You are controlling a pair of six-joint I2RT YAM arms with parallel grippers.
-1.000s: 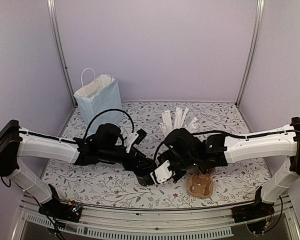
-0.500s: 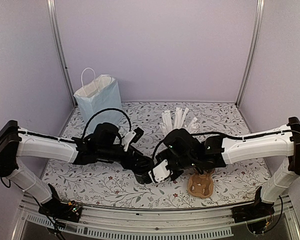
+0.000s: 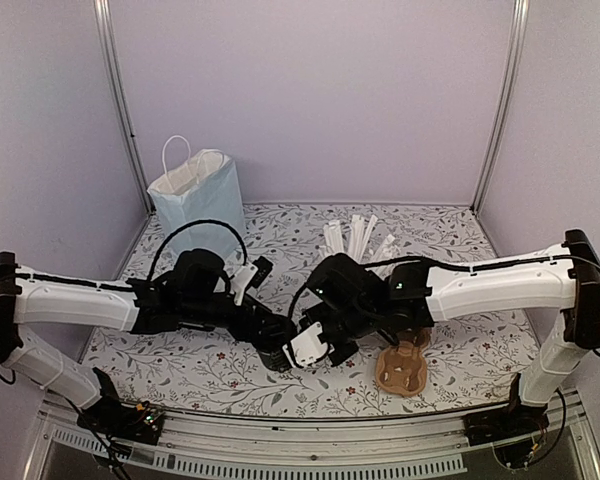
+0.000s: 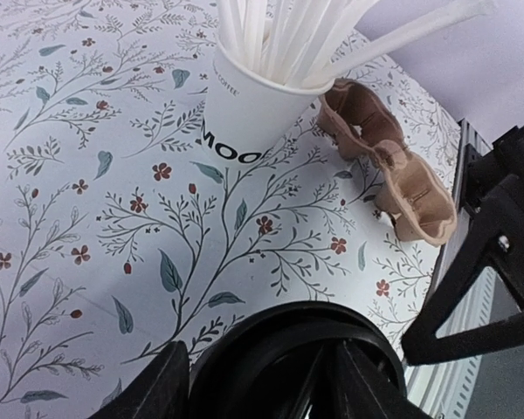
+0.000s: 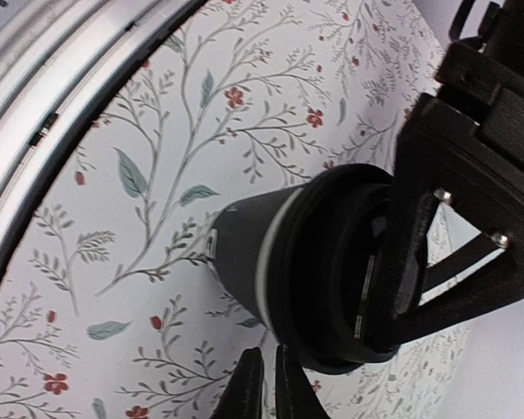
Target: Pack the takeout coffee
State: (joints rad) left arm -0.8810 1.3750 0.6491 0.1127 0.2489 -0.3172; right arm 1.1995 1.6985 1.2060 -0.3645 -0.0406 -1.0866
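Note:
The takeout coffee (image 3: 276,358) is a small black cup (image 5: 240,249) with a white rim under a black lid (image 4: 288,349). It is at the front middle of the table. My left gripper (image 3: 272,344) comes down on it from above, its fingers half open on either side of the lid (image 4: 258,384). My right gripper (image 3: 300,350) is just right of the cup. Its fingertips (image 5: 266,384) are pressed almost together, hold nothing, and sit close beside the lid's edge. The cup's inside is hidden.
A white paper cup full of tall white sticks (image 3: 355,240) (image 4: 244,105) stands behind. A brown cardboard cup carrier (image 3: 400,368) (image 4: 393,166) lies at the front right. A pale blue paper bag (image 3: 195,195) stands at the back left. The metal front rail (image 5: 70,52) is near.
Both grippers and the cup have shifted left along the front of the table, the right gripper staying close beside the cup.

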